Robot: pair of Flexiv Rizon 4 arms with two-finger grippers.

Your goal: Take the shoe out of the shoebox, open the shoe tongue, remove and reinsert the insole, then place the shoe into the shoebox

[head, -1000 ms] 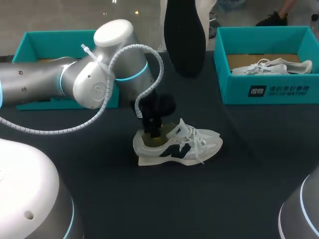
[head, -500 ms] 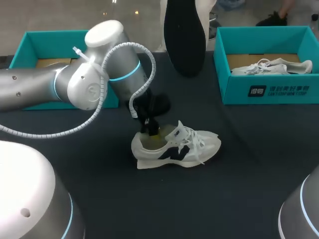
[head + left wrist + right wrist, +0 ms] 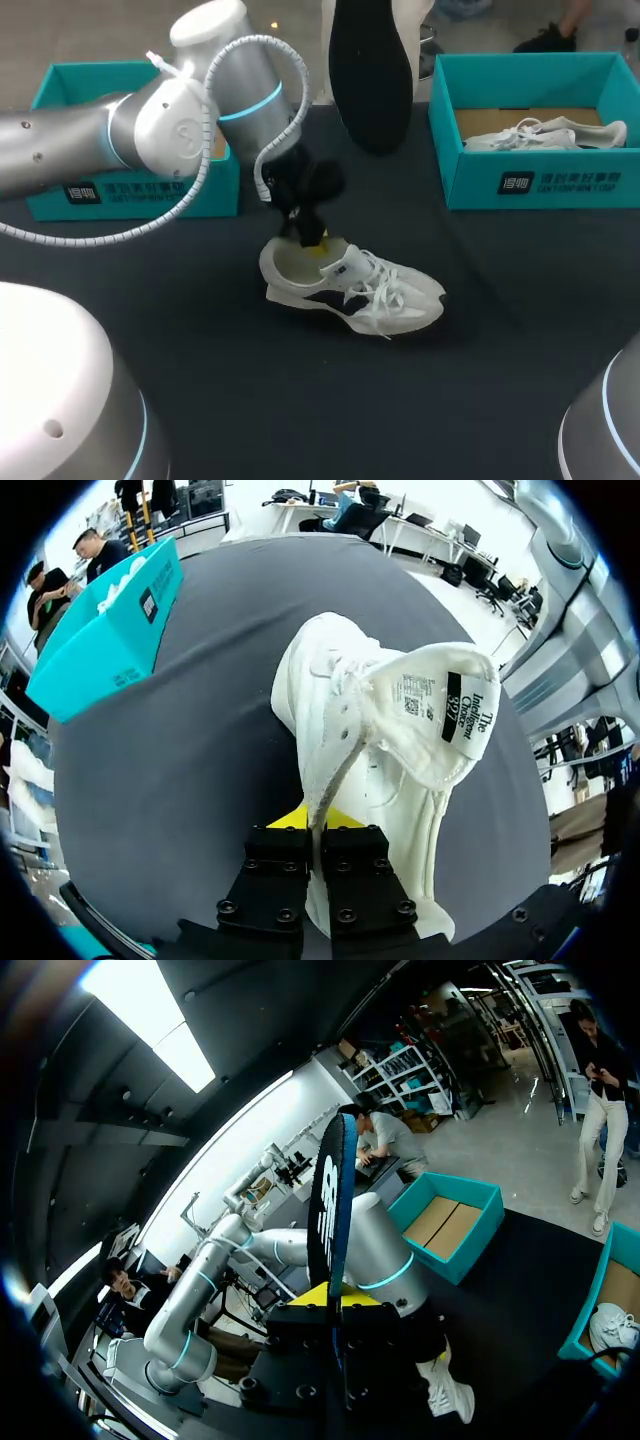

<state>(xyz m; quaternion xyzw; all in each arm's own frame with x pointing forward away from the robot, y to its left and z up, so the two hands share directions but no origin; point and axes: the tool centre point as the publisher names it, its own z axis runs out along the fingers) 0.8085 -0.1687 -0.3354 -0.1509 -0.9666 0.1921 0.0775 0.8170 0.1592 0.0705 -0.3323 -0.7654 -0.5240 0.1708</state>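
The shoe [image 3: 360,292] is out of its box and stands on its sole on the dark table [image 3: 300,410], roughly in the middle, with the heel toward the left arm [image 3: 120,140] and the toe pointing off to the robot's right and a little toward the near edge. The left arm comes in low across the table from the left, and its left pincer [image 3: 311,236] is down at the rim of the heel opening. From the left wrist view you can see the two black fingers clenched together on the thin edge of the shoe's collar, with a bit of yellow tip showing under the fabric. The tongue [image 3: 440,705] is folded back and open, so its printed label faces up, and the laces lie loose over the front. The insole [image 3: 327,1195] is well apart from the shoe: it is dark and stands upright, edge-on, nipped between the fingers of the right pincer [image 3: 335,1305], high above the far side of the table. A teal shoebox [image 3: 130,185] sits at the far left, behind the left arm, its cardboard floor partly showing. A second teal shoebox [image 3: 540,185] sits at the far right and holds another white shoe [image 3: 545,133] lying inside it.
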